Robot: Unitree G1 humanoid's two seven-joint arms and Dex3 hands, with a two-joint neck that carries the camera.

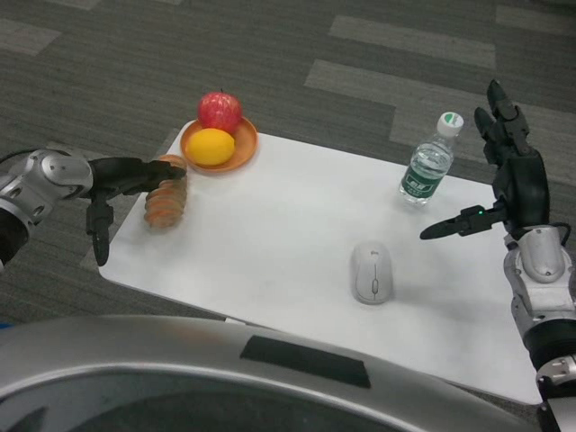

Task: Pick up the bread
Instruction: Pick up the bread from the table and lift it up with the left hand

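Bread (166, 203) lies at the tabletop's (288, 243) left edge, near the plate (243, 148). Left hand (126, 184) reaches over it, fingers (162, 169) spread, not grasping. A nudge could roll it off. Right hand (508, 180) waits, released.

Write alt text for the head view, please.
The left hand reaches over the bread at the white table's left edge. Beyond it an orange plate holds fruit; a bottle, a mouse and the open right hand lie rightward.

Ridged brown bread (166, 203), table's left edge
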